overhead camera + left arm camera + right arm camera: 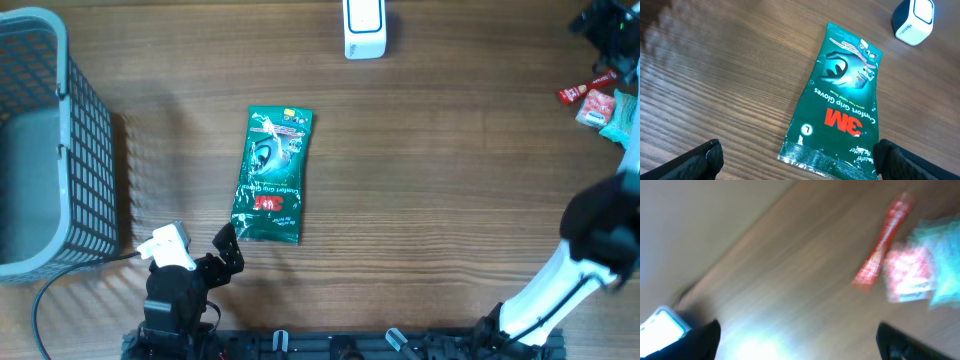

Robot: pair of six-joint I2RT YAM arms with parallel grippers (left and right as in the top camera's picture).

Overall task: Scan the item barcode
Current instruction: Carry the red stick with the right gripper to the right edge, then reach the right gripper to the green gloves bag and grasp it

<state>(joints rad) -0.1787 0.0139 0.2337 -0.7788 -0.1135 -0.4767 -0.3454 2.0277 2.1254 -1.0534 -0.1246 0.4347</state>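
The glove packet (272, 176) is lying flat near the middle of the counter (450, 200), and my left hand (228, 250) is hovering just off its near left corner. The scanner (364, 28) is standing behind it at the far edge, well apart. The basket (95, 160) is sitting at the left end, and some small packets (590, 100) are lying at the right end, near my right hand (608, 28).

Basket (95, 160) blocks left, bare tabletop (450, 200) around glove pack (272, 175)

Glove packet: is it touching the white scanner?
Apart. The overhead view shows bare tabletop between the glove packet and the white scanner.
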